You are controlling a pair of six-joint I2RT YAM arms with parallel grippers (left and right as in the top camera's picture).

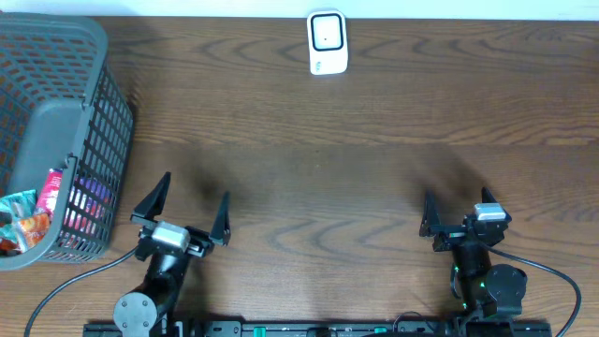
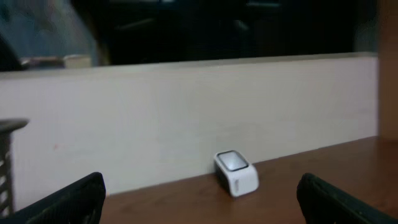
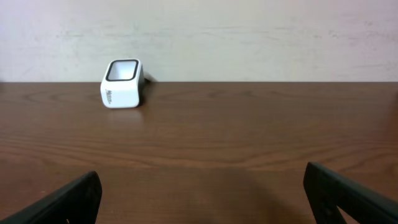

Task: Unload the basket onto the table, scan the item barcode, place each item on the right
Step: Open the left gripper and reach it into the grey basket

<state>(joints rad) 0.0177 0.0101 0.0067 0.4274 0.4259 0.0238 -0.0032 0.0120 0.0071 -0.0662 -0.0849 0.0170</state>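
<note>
As left hand (image 1: 197, 186) and right hand (image 1: 455, 195) gape wide — the scanner (image 3: 122, 84) lettering is unreadable.

You have a dark brown table (image 1: 309, 140) with wavy grain filling nearly the whole overhead frame, and soft shadows lie across its lower half. A plain off-white wall (image 3: 249, 37) meets the table's far edge and fills the upper third of the right wrist frame, evenly lit. In the left wrist frame that pale surface ends in a straight top edge. Above it, along the top, you get a dark band (image 2: 236, 28), too blurred to tell whether it is a window or an unlit room. A brown upright (image 2: 387, 68) stands at that frame's right edge.
</note>
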